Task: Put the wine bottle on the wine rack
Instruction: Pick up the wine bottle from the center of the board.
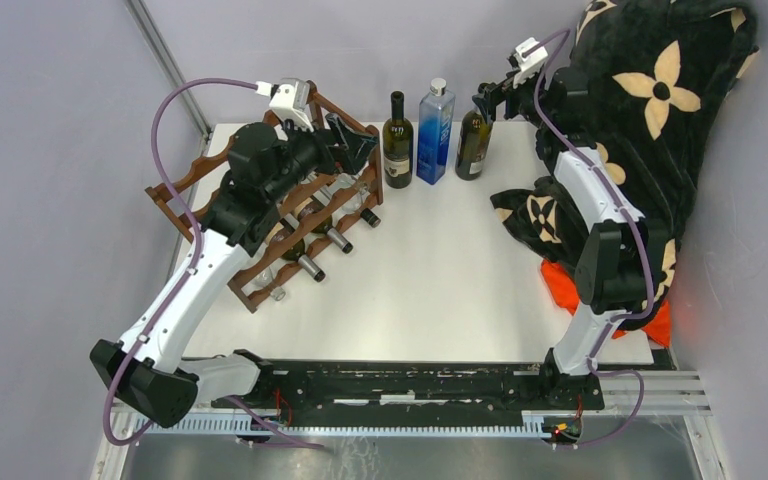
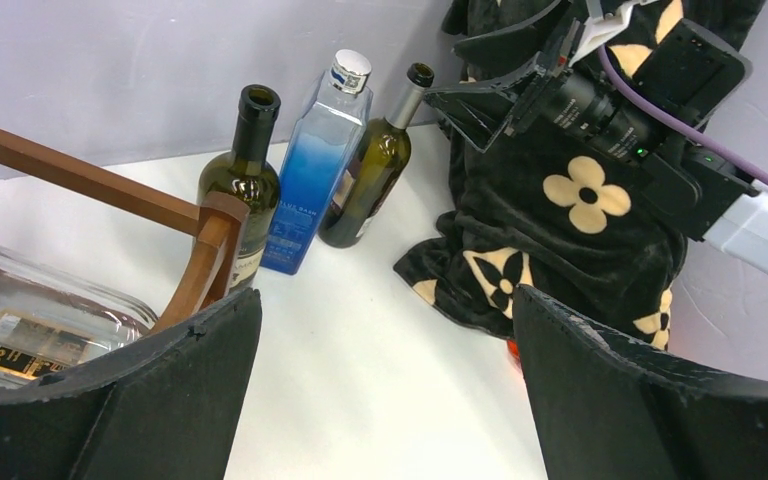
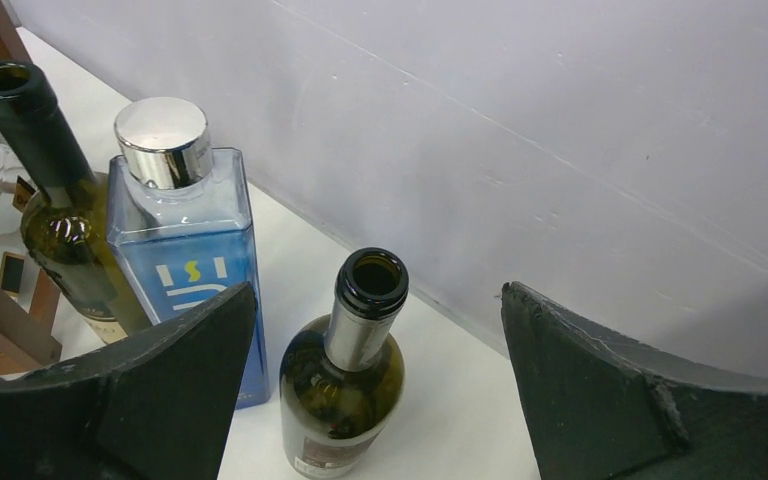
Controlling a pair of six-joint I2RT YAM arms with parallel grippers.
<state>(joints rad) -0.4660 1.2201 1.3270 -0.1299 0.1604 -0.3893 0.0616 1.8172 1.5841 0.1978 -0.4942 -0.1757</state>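
Right fingers [image 3: 150,390] stand wide open, poised above and either side of the upright green wine bottle [image 3: 345,395] at the rear of the bench [image 1: 440,270], evidently lined up to seize it; left fingers [image 2: 130,400], likewise open and empty, hover beside the wine rack [image 2: 80,178].

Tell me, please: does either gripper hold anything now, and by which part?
Nothing is held. The left gripper and the right gripper are both open. In the right wrist view the green bottle shows its neck between the jaws, untouched.
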